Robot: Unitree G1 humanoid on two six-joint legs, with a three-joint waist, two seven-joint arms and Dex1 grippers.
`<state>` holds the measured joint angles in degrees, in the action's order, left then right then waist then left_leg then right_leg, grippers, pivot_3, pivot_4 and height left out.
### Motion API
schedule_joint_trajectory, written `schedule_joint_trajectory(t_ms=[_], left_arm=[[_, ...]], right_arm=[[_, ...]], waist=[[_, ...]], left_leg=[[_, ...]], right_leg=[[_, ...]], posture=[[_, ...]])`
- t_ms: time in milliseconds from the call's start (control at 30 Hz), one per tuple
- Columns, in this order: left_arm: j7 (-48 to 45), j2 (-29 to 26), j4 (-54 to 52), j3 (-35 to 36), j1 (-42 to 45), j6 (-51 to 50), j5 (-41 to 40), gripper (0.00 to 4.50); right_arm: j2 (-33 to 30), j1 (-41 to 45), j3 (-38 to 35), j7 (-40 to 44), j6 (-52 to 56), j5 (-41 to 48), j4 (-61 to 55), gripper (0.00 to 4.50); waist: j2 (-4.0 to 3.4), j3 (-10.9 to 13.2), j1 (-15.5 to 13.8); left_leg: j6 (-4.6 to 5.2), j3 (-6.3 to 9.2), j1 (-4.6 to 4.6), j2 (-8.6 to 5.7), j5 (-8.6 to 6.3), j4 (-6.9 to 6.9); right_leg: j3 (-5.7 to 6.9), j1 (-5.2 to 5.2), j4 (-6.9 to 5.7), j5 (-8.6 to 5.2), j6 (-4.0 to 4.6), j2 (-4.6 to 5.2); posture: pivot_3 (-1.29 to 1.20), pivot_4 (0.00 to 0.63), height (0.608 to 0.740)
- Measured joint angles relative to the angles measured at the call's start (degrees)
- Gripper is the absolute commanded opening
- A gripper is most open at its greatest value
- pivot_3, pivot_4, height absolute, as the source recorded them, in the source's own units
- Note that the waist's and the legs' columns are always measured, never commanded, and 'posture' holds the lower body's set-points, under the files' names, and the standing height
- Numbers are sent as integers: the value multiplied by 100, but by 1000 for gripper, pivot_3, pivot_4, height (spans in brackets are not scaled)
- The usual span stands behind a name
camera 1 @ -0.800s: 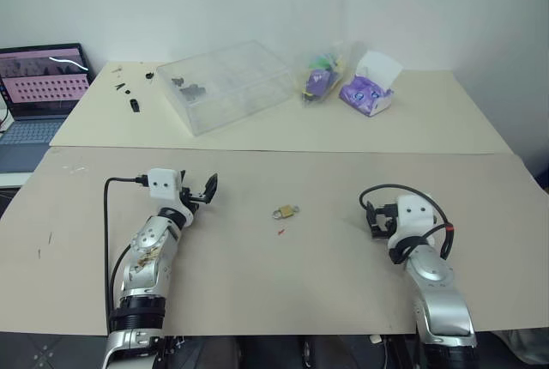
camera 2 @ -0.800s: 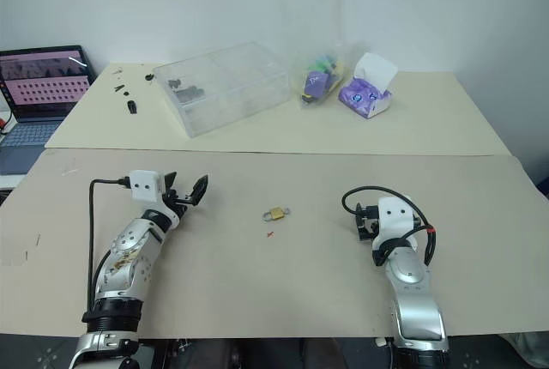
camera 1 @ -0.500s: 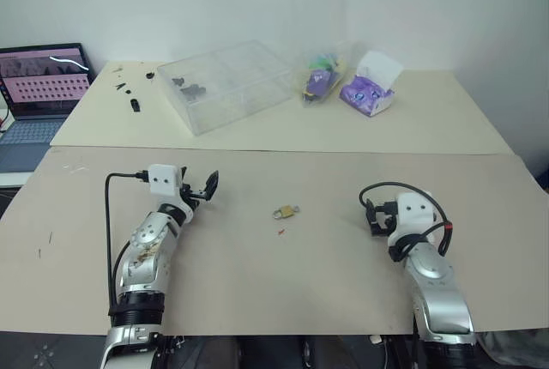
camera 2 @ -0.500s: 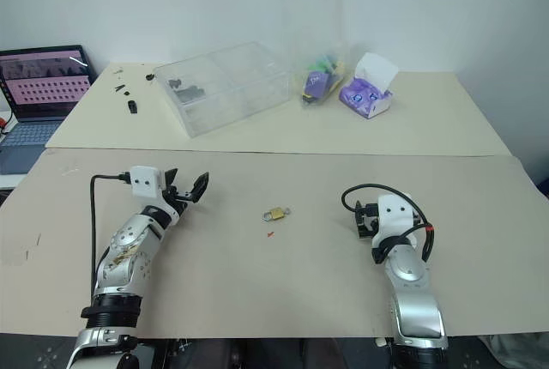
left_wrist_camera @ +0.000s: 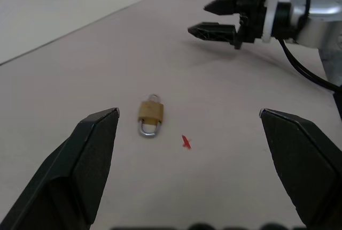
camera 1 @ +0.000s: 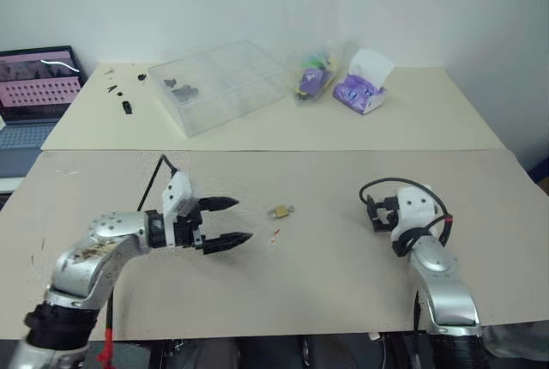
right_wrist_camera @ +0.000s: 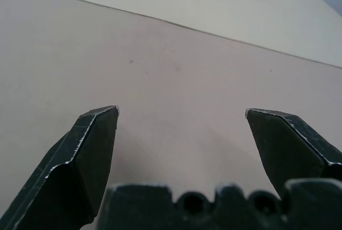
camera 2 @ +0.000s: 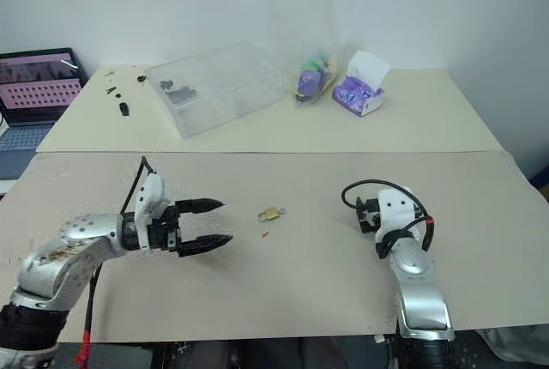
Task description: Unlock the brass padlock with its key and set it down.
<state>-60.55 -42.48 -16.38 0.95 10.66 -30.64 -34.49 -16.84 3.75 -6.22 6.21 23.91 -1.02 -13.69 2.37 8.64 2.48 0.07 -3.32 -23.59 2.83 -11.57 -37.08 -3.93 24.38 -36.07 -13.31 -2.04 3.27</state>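
The brass padlock [camera 1: 280,211] lies flat on the tan table [camera 1: 283,283] near its middle, its silver shackle showing in the left wrist view [left_wrist_camera: 151,115]. A tiny red speck [camera 1: 275,233] lies just in front of it. My left gripper [camera 1: 241,220] hovers low a short way to the left of the padlock, pointing sideways at it, fingers spread wide and empty. My right gripper [camera 1: 376,216] rests over the table to the right of the padlock, open and empty; it also shows in the left wrist view [left_wrist_camera: 199,18]. The key is in the padlock.
On the far table stand a clear plastic box [camera 1: 221,84], a bag of small items [camera 1: 313,77] and a purple tissue packet [camera 1: 360,90]. Small black parts [camera 1: 127,105] lie at its left end, beside a laptop [camera 1: 39,86].
My left arm has swung across, bringing its gripper rightward and turning it to point at the padlock. The camera view shifted a little. The right arm and padlock stayed put.
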Motion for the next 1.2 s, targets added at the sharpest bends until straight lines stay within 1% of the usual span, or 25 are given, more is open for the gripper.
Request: schedule_joint_trajectory(t_ms=[100, 167, 233, 333, 367, 500, 567, 633, 667, 733, 767, 800, 833, 867, 967, 1033, 1200], left_arm=[[-207, -14, 440, -132, 159, 224, 250, 4465], [-331, 24, 845, -359, 290, 623, 632, 4465], [-397, 93, 1006, -517, 338, 875, 837, 4465], [-394, 577, 1475, -901, 501, 1480, 1304, 4465], [-393, 705, 1589, -1000, 499, 1613, 1416, 4465], [-459, 790, 1704, -1089, 537, 1752, 1474, 4465], [-510, 789, 1728, -1085, 646, 1759, 1473, 4465], [-552, 788, 1736, -1055, 864, 1757, 1460, 4465], [-556, 791, 1740, -1048, 901, 1754, 1456, 4465], [-594, 798, 1818, -1040, 1013, 1705, 1422, 4465], [-620, 802, 1889, -1030, 1075, 1651, 1414, 4465], [-656, 813, 1921, -1025, 1134, 1628, 1410, 4465], [-663, 816, 1935, -1025, 1150, 1620, 1410, 4465], [-698, 815, 1967, -1020, 1171, 1591, 1413, 4465], [-777, 827, 2001, -1025, 1201, 1569, 1413, 4465], [-792, 824, 2041, -1020, 1207, 1560, 1414, 4465], [-810, 806, 2137, -1019, 1182, 1625, 1490, 4465]], right_arm=[[-125, 19, -96, 144, -9, 52, 92, 4493], [-203, 44, -157, 225, -18, 111, 96, 4493], [-209, 54, -168, 245, -20, 127, 95, 4493], [-190, 37, -161, 245, -19, 131, -22, 4493], [-179, 9, -162, 237, -18, 131, -132, 4493], [-166, -228, -189, 251, 13, 185, -573, 4493], [-166, -345, -179, 430, 65, 361, -807, 4493], [-309, -483, -43, 1066, 91, 823, -1207, 4493], [-343, -485, -16, 1236, 106, 947, -1278, 4493], [-1004, -549, 267, 2426, 266, 1707, -1542, 4493], [-1458, -495, 549, 3306, 314, 2128, -1618, 4493], [-1748, -396, 781, 3968, 341, 2372, -1599, 4493], [-1811, -354, 843, 4129, 342, 2396, -1570, 4493], [-2036, -118, 1092, 4570, 289, 2415, -1364, 4493], [-2449, 477, 1464, 5300, 82, 2252, -712, 4493], [-2558, 742, 1564, 5619, -88, 2159, -459, 4493], [-2597, 952, 1665, 5965, -374, 2040, -139, 4493]], waist=[[0, 0, -16], [0, 0, -14], [0, 0, -13], [0, 0, -21], [0, 0, -23], [0, 0, -15], [1, 0, -19], [0, 0, -16], [1, 0, -7], [1, 1, -9], [2, 2, -6], [5, 3, -8], [5, 2, -10], [5, 3, -5], [7, 4, -19], [7, 4, -42], [7, 4, -117]], left_leg=[[0, -1, 5, -2, 0, 0], [0, -2, 2, -2, 0, 0], [0, -2, 0, -2, 0, 0], [0, 0, -11, -5, 0, 1], [1, 1, -16, -5, 0, 1], [1, 5, -19, -2, 0, 4], [1, 6, -18, -2, 0, 3], [1, 5, -11, -2, 0, 0], [1, 4, -9, -2, 0, -2], [2, 2, -7, -3, 0, -6], [2, 4, -2, -1, 0, -6], [2, 8, 0, -1, 0, -7], [2, 7, 1, -1, 0, -8], [2, 6, 2, -2, 0, -9], [2, 5, 1, -3, 0, -15], [2, 9, -4, -2, 0, -14], [6, 9, -17, -5, -3, -14]], right_leg=[[0, -6, 2, -1, -3, 2], [-1, -6, 5, 0, -3, 2], [-1, -5, 4, 4, 4, 2], [-1, 0, 3, 28, 2, 3], [-1, 4, 3, 36, -13, 2], [1, 9, 1, 35, -11, -1], [1, 8, 0, 35, -17, -2], [0, 0, 1, 28, -40, -1], [0, -3, 3, 23, -53, -1], [-2, -6, 4, 23, -57, 1], [-1, -11, 5, 23, -56, -1], [2, -13, 6, 22, -56, -2], [2, -13, 5, 22, -56, -3], [1, -13, 4, 22, -57, -2], [0, -12, 3, 19, -50, -2], [2, -8, 3, 21, -54, -5], [4, -2, 4, 33, -28, -5]], posture=[[0, 150, 740], [0, 150, 740], [0, 150, 740], [0, 150, 740], [0, 150, 740], [0, 150, 740], [0, 150, 740], [0, 150, 740], [0, 150, 740], [0, 150, 740], [0, 150, 740], [0, 150, 740], [0, 150, 740], [0, 150, 740], [0, 150, 740], [0, 150, 740], [0, 150, 740]])
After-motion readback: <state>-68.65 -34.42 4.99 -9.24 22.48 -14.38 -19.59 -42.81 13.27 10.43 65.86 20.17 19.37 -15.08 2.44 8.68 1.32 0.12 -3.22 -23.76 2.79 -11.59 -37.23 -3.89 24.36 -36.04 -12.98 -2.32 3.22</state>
